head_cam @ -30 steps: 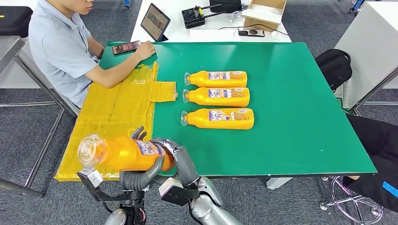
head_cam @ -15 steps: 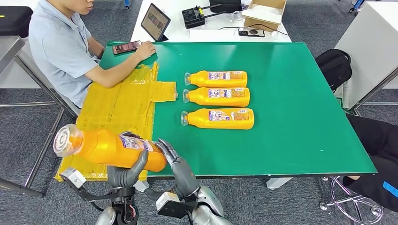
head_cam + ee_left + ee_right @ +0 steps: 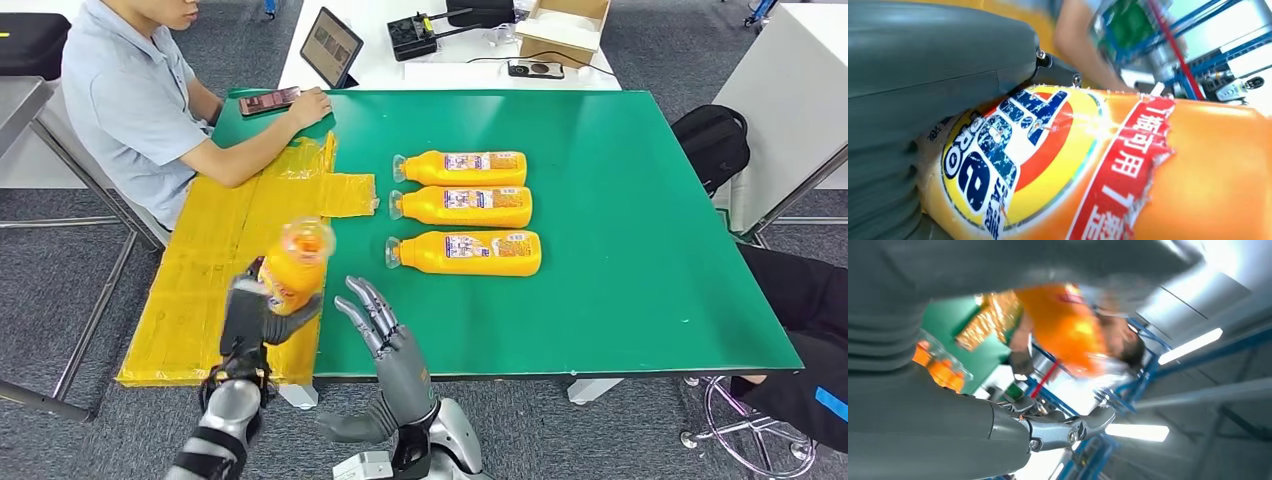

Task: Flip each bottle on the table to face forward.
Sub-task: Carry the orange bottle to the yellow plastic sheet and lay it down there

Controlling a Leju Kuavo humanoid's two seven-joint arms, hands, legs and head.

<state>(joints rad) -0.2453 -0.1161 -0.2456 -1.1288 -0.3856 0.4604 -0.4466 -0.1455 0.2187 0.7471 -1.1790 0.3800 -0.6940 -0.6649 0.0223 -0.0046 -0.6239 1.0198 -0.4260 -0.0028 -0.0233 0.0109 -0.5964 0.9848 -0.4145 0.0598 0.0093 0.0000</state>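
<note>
My left hand (image 3: pixel 250 318) gripped an orange bottle (image 3: pixel 292 268) above the counter's (image 3: pixel 620 250) near edge; my right hand (image 3: pixel 385 335), fingers spread and holding nothing, hovered just beside it, three bottles (image 3: pixel 468 205) lying beyond.

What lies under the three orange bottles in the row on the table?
The three orange plastic bottles lie directly on the green table top. The side of each bottle pressed against the table is hidden.
</note>
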